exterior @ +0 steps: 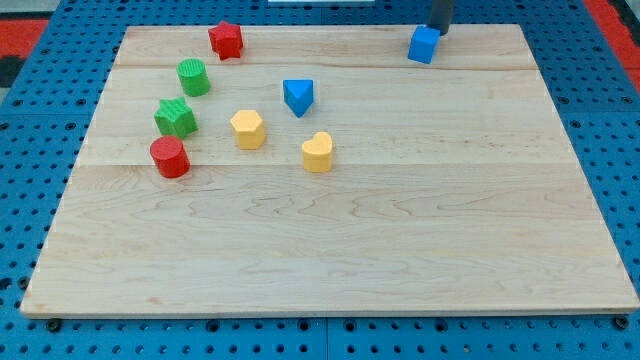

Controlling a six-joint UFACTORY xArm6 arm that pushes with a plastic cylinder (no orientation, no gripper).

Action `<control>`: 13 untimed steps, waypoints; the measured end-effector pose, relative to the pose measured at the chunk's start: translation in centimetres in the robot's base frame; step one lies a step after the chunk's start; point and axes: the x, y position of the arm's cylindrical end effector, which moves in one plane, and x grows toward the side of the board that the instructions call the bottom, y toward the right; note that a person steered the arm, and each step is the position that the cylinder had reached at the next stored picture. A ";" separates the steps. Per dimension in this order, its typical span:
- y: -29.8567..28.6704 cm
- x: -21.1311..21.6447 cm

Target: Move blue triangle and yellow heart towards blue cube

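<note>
The blue triangle (298,96) lies in the upper middle of the wooden board (380,240). The yellow heart (318,152) lies just below it and slightly right. The blue cube (424,45) sits near the board's top edge, well to the right of both. My tip (439,31) is at the view's top, right beside the cube's upper right corner; whether it touches the cube cannot be told. It is far from the triangle and the heart.
A yellow hexagon (247,129) lies left of the heart. A red star (226,40), green cylinder (193,77), green star (175,117) and red cylinder (170,157) stand along the left side. Blue pegboard (40,120) surrounds the board.
</note>
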 end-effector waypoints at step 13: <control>-15.9 21.3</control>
